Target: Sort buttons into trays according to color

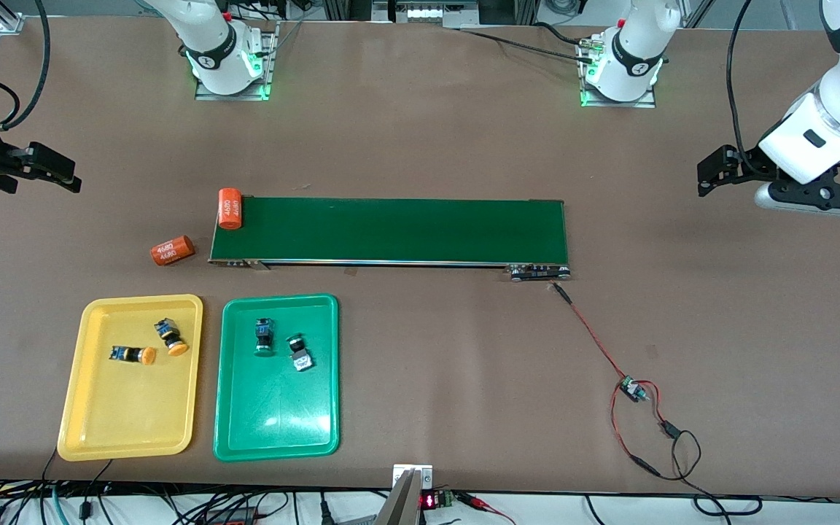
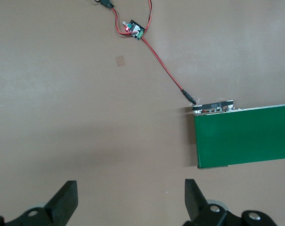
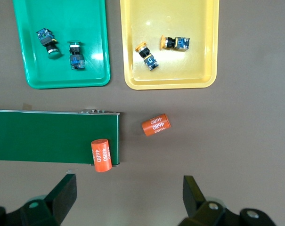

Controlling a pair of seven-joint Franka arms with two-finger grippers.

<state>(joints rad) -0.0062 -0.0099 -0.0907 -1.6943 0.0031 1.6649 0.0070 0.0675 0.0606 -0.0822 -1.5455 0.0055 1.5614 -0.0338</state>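
Note:
Two orange-capped buttons (image 1: 135, 355) (image 1: 170, 337) lie on their sides in the yellow tray (image 1: 121, 415). Two green-capped buttons (image 1: 264, 337) (image 1: 300, 353) lie in the green tray (image 1: 274, 415) beside it. The right wrist view shows the yellow tray (image 3: 180, 70) with the orange buttons (image 3: 175, 43) (image 3: 147, 55) and the green tray (image 3: 29, 61) with the green buttons (image 3: 48, 42) (image 3: 75, 55). My right gripper (image 1: 74, 179) (image 3: 129, 195) is open and empty, over bare table at the right arm's end. My left gripper (image 1: 704, 175) (image 2: 130, 200) is open and empty, over bare table at the left arm's end.
A long dark-green belt (image 1: 391, 230) lies mid-table. One orange cylinder (image 1: 230, 208) rests on its end toward the right arm, another (image 1: 172, 250) lies on the table beside it. A small circuit board (image 1: 633, 389) on red-black wires lies toward the left arm's end.

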